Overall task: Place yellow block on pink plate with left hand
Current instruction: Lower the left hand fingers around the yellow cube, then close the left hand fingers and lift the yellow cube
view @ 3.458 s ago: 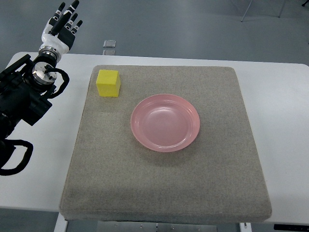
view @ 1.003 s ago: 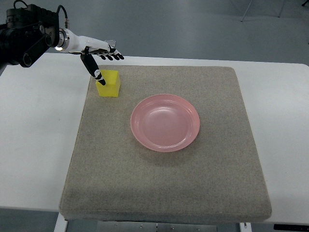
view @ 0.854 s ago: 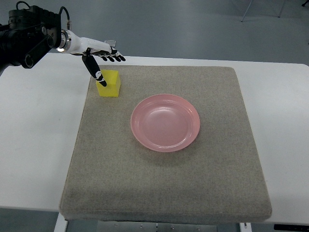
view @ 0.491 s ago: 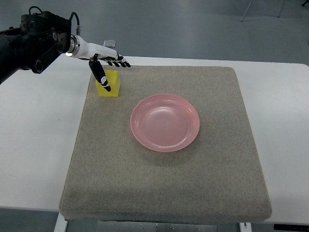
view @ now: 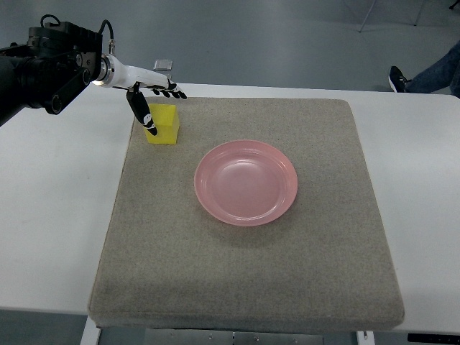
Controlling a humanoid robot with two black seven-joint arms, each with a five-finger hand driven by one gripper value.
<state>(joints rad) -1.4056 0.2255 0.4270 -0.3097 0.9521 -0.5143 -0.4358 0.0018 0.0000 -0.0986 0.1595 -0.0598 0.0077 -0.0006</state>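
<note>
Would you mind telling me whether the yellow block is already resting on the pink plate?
No, the yellow block sits on the grey mat near its far left corner, well apart from the empty pink plate.

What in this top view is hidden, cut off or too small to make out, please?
- Yellow block: the left hand covers part of it, so contact cannot be judged.
- Small object beyond the table: too small to identify.
- Person's leg: cut off by the right edge.
- Right arm: out of view.
</note>
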